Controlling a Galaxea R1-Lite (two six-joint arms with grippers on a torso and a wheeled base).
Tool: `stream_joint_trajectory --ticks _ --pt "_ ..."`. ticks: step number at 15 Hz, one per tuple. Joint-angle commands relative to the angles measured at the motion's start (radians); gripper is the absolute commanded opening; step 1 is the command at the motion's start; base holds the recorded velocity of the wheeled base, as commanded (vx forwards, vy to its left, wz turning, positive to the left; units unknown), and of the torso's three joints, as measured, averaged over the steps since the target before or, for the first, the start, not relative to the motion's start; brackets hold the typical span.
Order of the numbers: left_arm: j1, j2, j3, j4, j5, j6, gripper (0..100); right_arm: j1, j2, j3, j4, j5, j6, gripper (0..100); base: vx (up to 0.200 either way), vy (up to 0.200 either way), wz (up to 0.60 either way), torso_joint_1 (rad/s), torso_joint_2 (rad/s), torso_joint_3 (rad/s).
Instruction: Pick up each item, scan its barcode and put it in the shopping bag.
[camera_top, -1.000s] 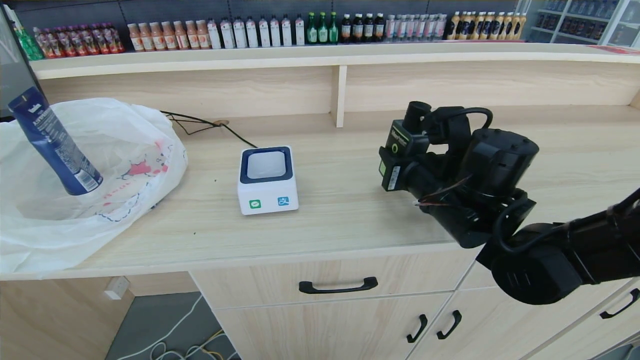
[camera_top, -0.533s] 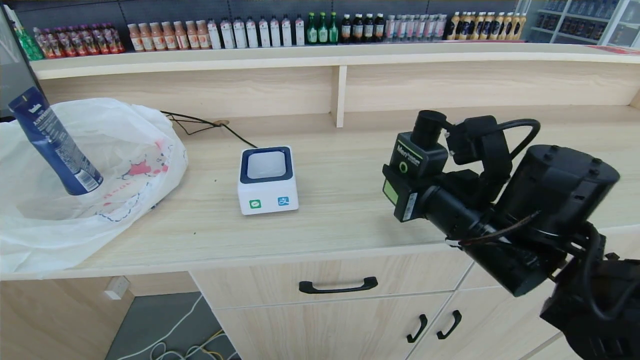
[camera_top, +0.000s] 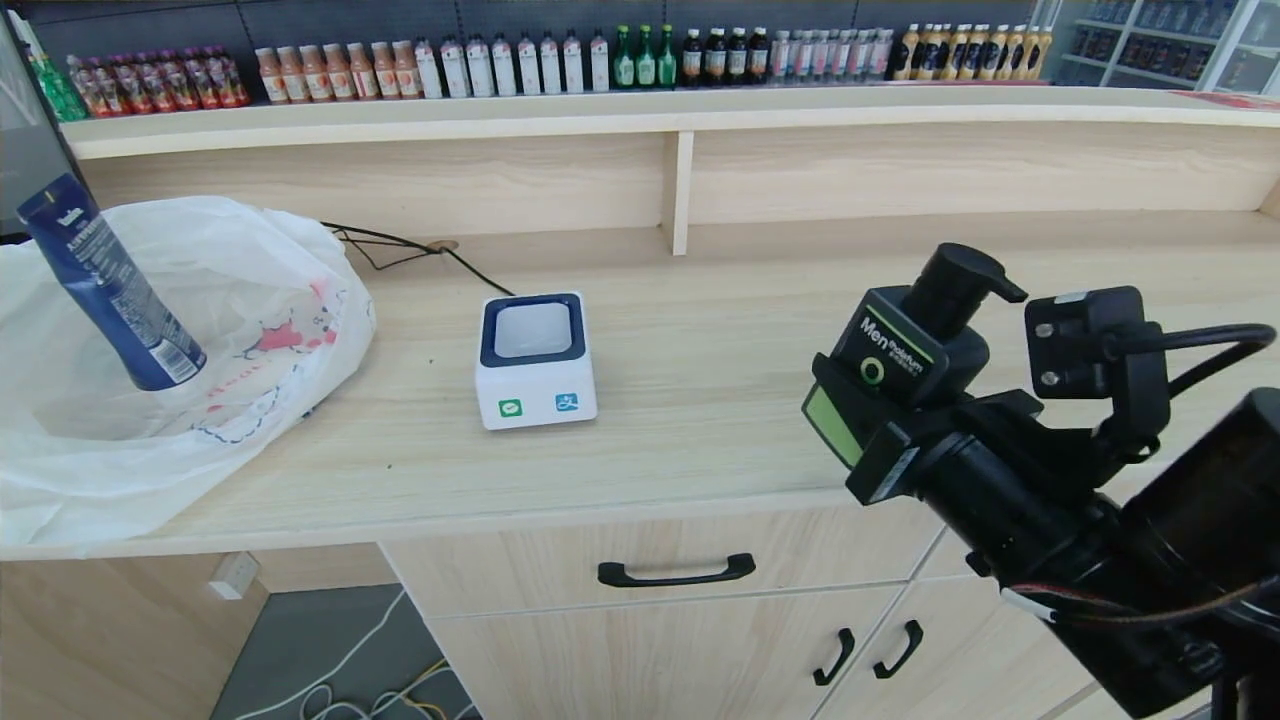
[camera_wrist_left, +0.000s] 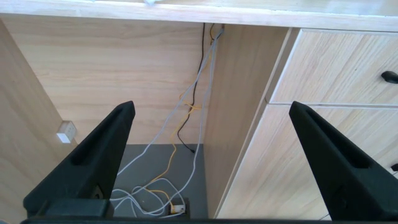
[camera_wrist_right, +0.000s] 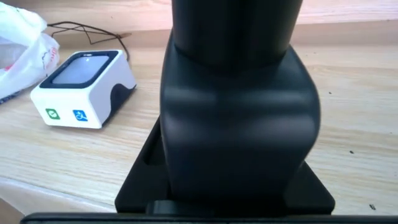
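Note:
My right gripper (camera_top: 925, 450) is shut on a black pump bottle (camera_top: 890, 365) with a green label, held tilted above the counter's front right edge. In the right wrist view the bottle (camera_wrist_right: 239, 124) looms dark and close. The white scanner (camera_top: 535, 355) with a blue-rimmed top sits mid-counter, well to the left of the bottle, and appears as the scanner (camera_wrist_right: 84, 87) beyond it. The white shopping bag (camera_top: 230, 330) lies at the far left with a blue tube (camera_top: 110, 285) leaning inside. My left gripper (camera_wrist_left: 208, 168) hangs open below counter height, with nothing between its fingers.
A raised wooden ledge (camera_top: 640, 110) with a divider (camera_top: 680, 190) runs along the counter's back, with rows of bottles (camera_top: 640, 55) behind. A black cable (camera_top: 400, 245) trails behind the scanner. Drawers with black handles (camera_top: 676, 573) face the front. Loose cables (camera_wrist_left: 168, 186) lie on the floor.
The right arm has carried the black bottle rightward and toward the counter's front edge, nearer the camera, tilting it more. Scanner, bag and tube have stayed put.

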Motion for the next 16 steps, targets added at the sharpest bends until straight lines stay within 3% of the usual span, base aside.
stream_joint_trajectory --ticks 1,5,9,12,14,16 --pt "0.0 0.0 0.0 0.0 0.0 -0.001 100 0.038 -0.003 0.023 -0.016 0.0 -0.003 0 0.0 0.0 0.0 0.0 0.0 0.0" --pt "0.0 0.0 0.0 0.0 0.0 0.001 100 0.118 0.0 0.126 -0.094 0.001 -0.023 0 0.0 0.0 0.0 0.0 0.0 0.0" --pt "0.0 0.0 0.0 0.0 0.002 -0.001 100 0.256 0.002 0.129 -0.12 0.026 -0.198 0 0.0 0.0 0.0 0.0 0.0 0.0" --pt "0.0 0.0 0.0 0.0 0.0 -0.001 100 0.242 -0.024 0.112 -0.177 0.162 -0.356 0 0.0 0.0 0.0 0.0 0.0 0.0" --pt "0.0 0.0 0.0 0.0 0.0 0.001 100 0.242 -0.028 0.103 -0.179 0.363 -0.53 0 0.0 0.0 0.0 0.0 0.0 0.0" --pt "0.0 0.0 0.0 0.0 0.0 -0.001 100 0.223 -0.029 0.125 -0.18 0.493 -0.648 0 0.0 0.0 0.0 0.0 0.0 0.0"
